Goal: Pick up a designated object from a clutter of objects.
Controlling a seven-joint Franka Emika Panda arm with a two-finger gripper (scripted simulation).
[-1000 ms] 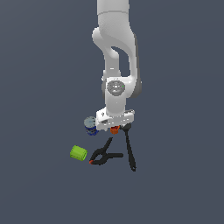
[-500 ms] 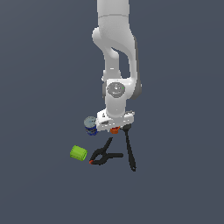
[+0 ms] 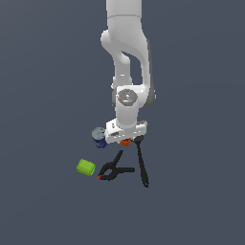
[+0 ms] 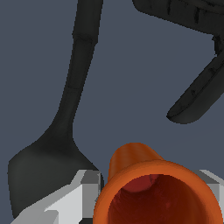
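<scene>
Dark grey floor bore can (image 3: 99, 137), green block (image 3: 86, 167), clamp (image 3: 113, 169) and spatula (image 3: 141, 162). Hand (image 3: 126, 140) clenched on orange cup (image 4: 155, 188), cup sitting between its fingers (image 4: 81, 195), beside the spatula's blade.

Orange cup (image 4: 155, 192) with darker red-brown inside, blue can (image 3: 99, 138) with grey top, lime-green block (image 3: 86, 167), black clamp (image 3: 114, 168) with red tips, black spatula (image 3: 141, 161), white arm (image 3: 127, 57), pale grey fingers (image 4: 83, 190), slate-grey floor (image 3: 43, 95)

Clamp (image 3: 112, 170) between block (image 3: 86, 167) and spatula (image 3: 141, 165)
</scene>
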